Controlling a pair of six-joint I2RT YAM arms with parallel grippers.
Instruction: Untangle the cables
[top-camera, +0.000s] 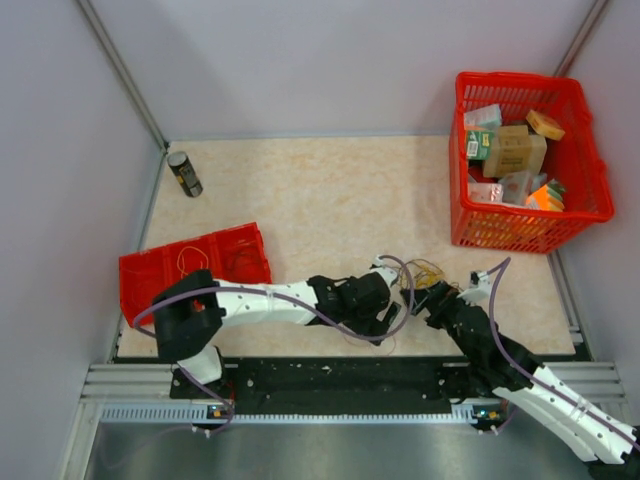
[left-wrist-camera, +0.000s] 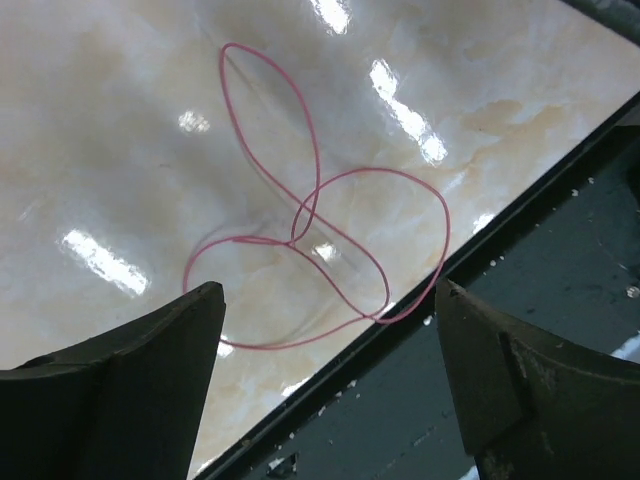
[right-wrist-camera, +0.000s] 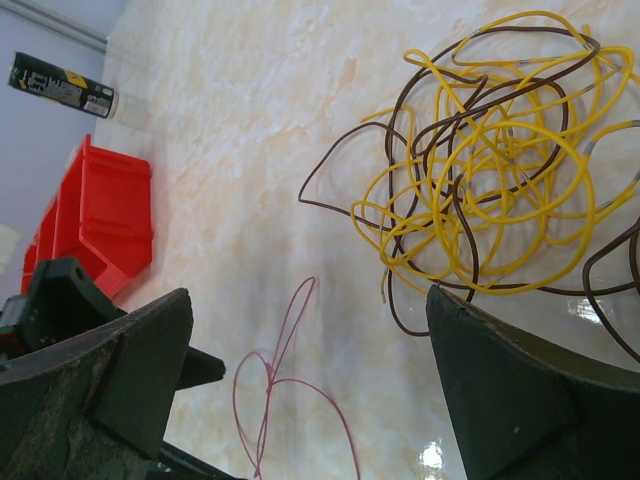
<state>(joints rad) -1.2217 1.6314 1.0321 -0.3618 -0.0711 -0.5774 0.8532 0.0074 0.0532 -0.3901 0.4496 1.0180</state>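
Both your end effectors stand spread wide and empty. Your left end effector (left-wrist-camera: 328, 298) hangs over a pink wire (left-wrist-camera: 297, 238) looped on the tabletop (left-wrist-camera: 120, 150) at frame centre. Your right end effector (right-wrist-camera: 308, 300) faces the cables (right-wrist-camera: 490, 150), tangled at the upper right of its view.

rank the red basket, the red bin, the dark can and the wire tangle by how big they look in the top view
1. red basket, clearly the largest
2. red bin
3. wire tangle and dark can: both small and about alike in this view, so I won't rank one over the other
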